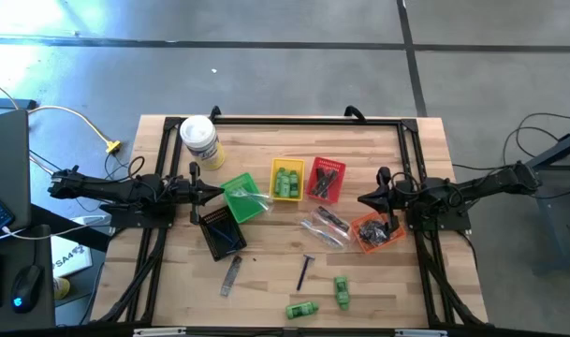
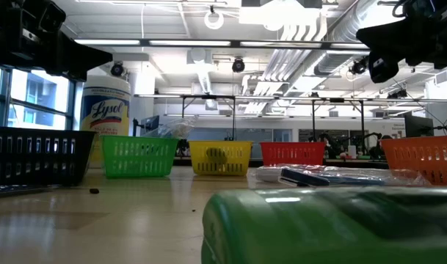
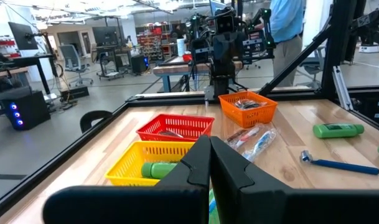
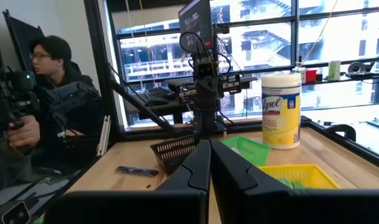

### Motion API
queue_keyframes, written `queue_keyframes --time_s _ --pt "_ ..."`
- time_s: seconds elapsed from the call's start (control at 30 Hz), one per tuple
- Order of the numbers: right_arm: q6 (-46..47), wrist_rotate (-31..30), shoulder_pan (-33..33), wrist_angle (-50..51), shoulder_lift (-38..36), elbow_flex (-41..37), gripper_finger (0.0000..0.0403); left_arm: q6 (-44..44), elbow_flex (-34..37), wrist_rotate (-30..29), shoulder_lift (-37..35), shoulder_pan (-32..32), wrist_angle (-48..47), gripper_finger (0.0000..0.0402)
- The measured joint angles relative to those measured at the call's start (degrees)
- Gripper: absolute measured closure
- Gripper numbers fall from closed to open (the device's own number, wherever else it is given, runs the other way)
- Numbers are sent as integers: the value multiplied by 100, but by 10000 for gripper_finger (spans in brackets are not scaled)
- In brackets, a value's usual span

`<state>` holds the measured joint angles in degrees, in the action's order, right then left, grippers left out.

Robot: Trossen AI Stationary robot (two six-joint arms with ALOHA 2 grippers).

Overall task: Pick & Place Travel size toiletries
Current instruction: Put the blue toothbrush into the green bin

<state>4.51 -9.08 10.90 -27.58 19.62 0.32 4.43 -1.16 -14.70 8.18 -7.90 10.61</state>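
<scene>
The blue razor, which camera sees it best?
The left wrist view: the blue razor lies clear on the wood, head and handle showing. The high view shows it small. The other two views miss it.

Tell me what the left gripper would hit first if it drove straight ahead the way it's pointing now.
The left gripper, shut, points across the table toward the right arm. First in its line is probably the green basket, just ahead. It may sit above the rim, though; height is unclear.
</scene>
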Motion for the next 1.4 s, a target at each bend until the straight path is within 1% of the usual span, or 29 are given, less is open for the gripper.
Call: queue_keyframes --time_s 0.13,0.2,0.33,0.4,0.53,0.73,0.9,1.0,1.1,1.2,1.4 --pt "0 0 0 -6 0 0 399 0 -1 2 -2 0 0 402" --pt "0 0 -1 -6 0 0 399 2 0 97 -2 0 0 402" --pt "-2 1 0 -4 0 0 399 134 -1 772 0 -1 103 402" --pt "-25 9 -1 23 0 0 399 128 -1 873 0 -4 281 402" --pt "-42 30 0 67 50 0 399 66 1 868 -2 -2 514 402" --pt "22 -90 -1 68 173 0 399 -21 0 866 0 -2 514 402" --pt "24 -48 0 62 345 0 399 -250 -1 788 0 -2 476 402" --pt "113 -168 -2 21 430 0 399 -321 -1 785 0 -2 342 402" --pt "129 -35 0 -11 493 0 399 -323 0 773 0 -2 232 402" --pt "129 239 0 -12 531 0 399 -323 0 771 0 -2 249 402" --pt "131 515 0 -13 531 0 399 -323 1 765 0 -2 229 402"
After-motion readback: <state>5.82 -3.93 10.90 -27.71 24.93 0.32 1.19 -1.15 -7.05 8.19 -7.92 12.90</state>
